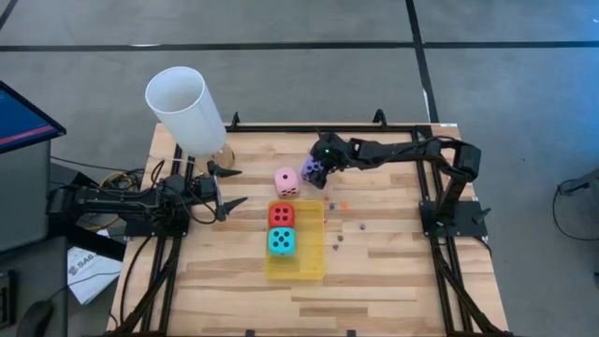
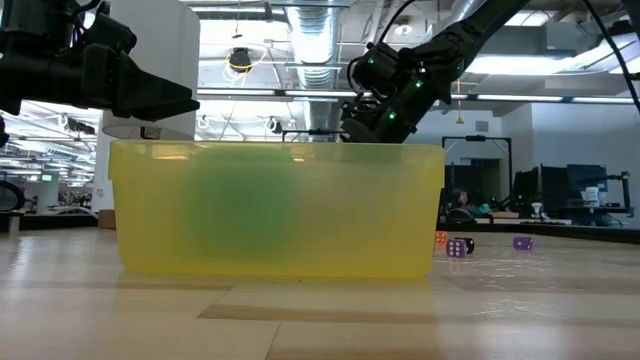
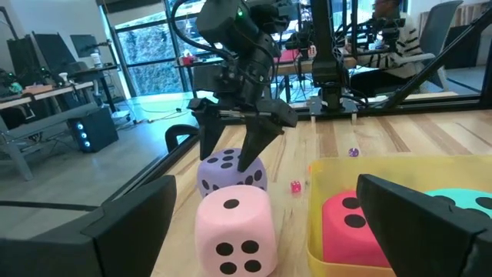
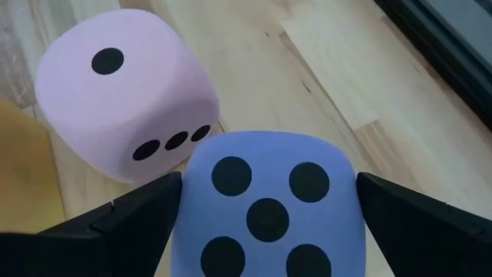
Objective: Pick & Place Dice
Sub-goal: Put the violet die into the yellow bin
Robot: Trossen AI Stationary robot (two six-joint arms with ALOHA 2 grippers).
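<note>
high view, right gripper (image 1: 316, 171) fingers spread astride purple die (image 1: 312, 172), left gripper (image 1: 233, 186) fingers spread, some writing legible

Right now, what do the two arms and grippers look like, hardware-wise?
Both arms are dark, jointed, on black bases. The right gripper has two black tapered fingers below a boxy wrist with a green light and a looping black cable. The left gripper has the same pointed black fingers.

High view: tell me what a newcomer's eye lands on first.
The yellow tray at table centre, holding the red die and the cyan die. Just beyond it, the right gripper has its open fingers either side of the purple die, beside the pink die. A tall white cylinder stands far left.
</note>
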